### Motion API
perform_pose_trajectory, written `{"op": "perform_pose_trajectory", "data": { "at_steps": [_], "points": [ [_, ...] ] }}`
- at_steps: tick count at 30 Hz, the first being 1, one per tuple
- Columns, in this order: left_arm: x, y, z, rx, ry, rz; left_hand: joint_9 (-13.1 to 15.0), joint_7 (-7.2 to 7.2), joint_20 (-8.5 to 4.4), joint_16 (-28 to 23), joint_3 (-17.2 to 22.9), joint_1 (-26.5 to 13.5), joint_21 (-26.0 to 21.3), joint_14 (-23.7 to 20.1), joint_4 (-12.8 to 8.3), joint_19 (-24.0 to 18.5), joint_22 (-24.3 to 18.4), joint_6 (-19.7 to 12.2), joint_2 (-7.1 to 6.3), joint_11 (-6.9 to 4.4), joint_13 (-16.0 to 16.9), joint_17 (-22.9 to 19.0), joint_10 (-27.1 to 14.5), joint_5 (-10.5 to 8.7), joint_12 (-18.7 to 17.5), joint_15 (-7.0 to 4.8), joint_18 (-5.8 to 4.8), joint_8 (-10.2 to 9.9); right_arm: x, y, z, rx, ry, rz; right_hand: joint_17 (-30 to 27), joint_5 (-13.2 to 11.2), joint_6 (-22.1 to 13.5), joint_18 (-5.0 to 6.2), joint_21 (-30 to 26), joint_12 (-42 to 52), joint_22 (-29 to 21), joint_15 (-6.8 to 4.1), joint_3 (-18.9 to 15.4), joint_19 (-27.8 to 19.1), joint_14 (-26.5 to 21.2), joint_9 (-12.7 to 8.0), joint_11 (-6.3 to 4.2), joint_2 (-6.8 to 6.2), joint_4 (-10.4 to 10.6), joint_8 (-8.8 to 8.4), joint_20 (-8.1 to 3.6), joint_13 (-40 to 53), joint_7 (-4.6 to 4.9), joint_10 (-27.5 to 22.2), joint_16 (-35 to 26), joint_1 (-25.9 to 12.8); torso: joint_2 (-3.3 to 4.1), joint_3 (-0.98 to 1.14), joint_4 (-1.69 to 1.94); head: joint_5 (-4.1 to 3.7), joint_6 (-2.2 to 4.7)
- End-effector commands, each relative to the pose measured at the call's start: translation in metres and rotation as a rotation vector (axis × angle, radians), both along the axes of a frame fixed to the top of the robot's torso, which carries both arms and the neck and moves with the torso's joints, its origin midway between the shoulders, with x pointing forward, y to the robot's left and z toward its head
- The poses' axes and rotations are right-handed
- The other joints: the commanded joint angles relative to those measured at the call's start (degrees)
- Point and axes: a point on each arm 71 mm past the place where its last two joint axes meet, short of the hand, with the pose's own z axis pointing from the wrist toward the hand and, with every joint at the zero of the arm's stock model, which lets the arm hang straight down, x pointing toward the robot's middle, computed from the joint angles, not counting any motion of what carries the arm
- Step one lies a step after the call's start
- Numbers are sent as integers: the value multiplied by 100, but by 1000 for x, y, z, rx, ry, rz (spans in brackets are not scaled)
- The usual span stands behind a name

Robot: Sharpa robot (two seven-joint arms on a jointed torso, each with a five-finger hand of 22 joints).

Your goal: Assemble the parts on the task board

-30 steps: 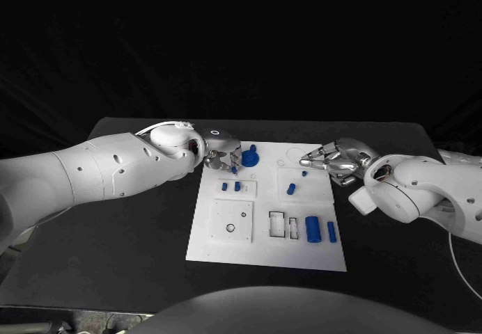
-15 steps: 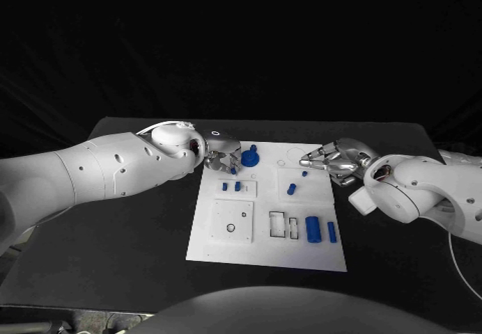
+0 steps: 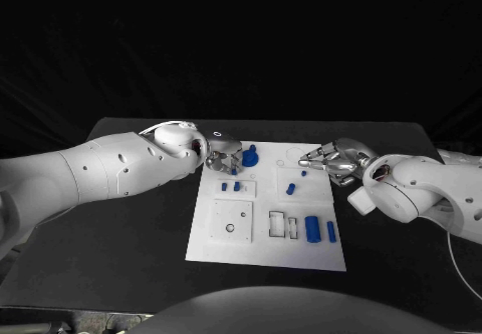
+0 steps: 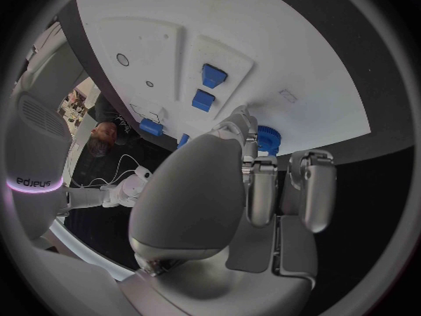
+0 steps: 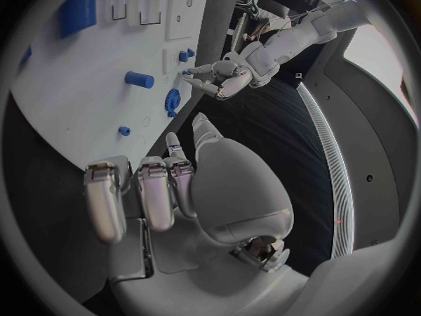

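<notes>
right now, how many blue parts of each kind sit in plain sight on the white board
gear: 1
small blocks: 2
short pegs: 2
long cylinders: 2
small part behind the gear: 1
total: 8
not counted: a blue bit at the left hand, too hidden to tell

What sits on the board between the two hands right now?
In the head view, between the left hand and the right hand stands the blue gear beside the left hand, then a small blue peg by the right hand's fingertips.

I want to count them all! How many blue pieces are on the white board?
8, maybe more hidden: gear and peg by left hand, pair, two mid-right, two near edge.
</notes>
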Motion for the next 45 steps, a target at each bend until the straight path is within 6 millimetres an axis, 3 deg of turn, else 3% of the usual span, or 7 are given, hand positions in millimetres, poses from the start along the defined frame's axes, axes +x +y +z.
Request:
{"op": "perform_pose_trajectory", "data": {
  "at_steps": [1, 12, 24, 38, 41, 45],
  "points": [
    [-1, -2, -2, 15, 25, -6, 2, 10, -40, -21, 37, -41, -27, 560, 4, 448, 1449, -39, 32, 19, -6, 1435, -39, 32, -28, 33, 1, 33, -1, 1, -1, -1, 10, 17, 1508, 16, 34, -81, 26, -34, 1507, 28, -27, 600, 598, 6, 12, 44, -16, 28, 44, 1495, -18, 638, 23, 27, 0, 2, -1, -4, 0],
    [-1, -2, -5, 42, 44, -3, -14, 15, -43, -28, 63, -19, -42, 555, -6, 434, 1443, -107, 5, 29, -9, 1421, -116, 31, -34, 38, 5, -12, -1, 2, -1, -1, 11, 18, 1508, 16, 34, -81, 26, -34, 1507, 28, -27, 600, 598, 6, 12, 44, -16, 28, 44, 1495, -18, 638, 23, 27, -1, -1, 5, -15, 0],
    [0, 0, -7, 71, 56, 19, -171, 44, -33, -240, -52, -229, -288, 393, 24, 211, 1352, -730, -364, 98, -6, 1056, -643, 30, -30, 84, 73, -226, -1, 2, -1, -1, 12, 19, 1508, 16, 40, -81, 26, -34, 1507, 28, -29, 600, 598, 7, 13, 47, -15, 32, 44, 1495, -17, 638, 23, 28, 1, 1, 10, -17, 0],
    [1, 1, -3, 41, 12, 25, -244, 50, -23, -335, -89, -356, -372, 322, 22, 143, 1324, -992, -447, 110, 1, 899, -703, 31, -17, 95, 93, -211, -2, 2, -2, -3, 25, 30, 1508, 16, 128, -81, 26, -34, 1507, 38, -36, 600, 598, 24, 28, 60, -16, 81, 49, 1495, -6, 638, 23, 43, 0, 0, 7, -15, 0],
    [1, 2, -1, 22, -12, 28, -297, 29, -16, -353, -106, -428, -390, 310, 23, 132, 1319, -1197, -456, 145, 2, 869, -725, 30, -15, 128, 96, -221, -2, 2, -2, -3, 27, 31, 1508, 15, 137, -81, 26, -34, 1507, 39, -37, 600, 598, 26, 29, 61, -15, 85, 50, 1495, -4, 638, 23, 44, -2, -1, 7, -17, 0],
    [2, 5, 1, -3, -46, 38, -382, -125, 9, -359, -171, -554, -391, 311, 24, 140, 1322, -1626, -486, 231, 8, 857, -710, 32, 0, 196, 94, -225, -2, 2, -2, -4, 26, 29, 1508, 15, 141, -81, 26, -34, 1507, 39, -38, 600, 598, 27, 30, 61, -16, 87, 51, 1495, -4, 638, 23, 45, 0, -2, 7, -34, 0]
  ]
}}
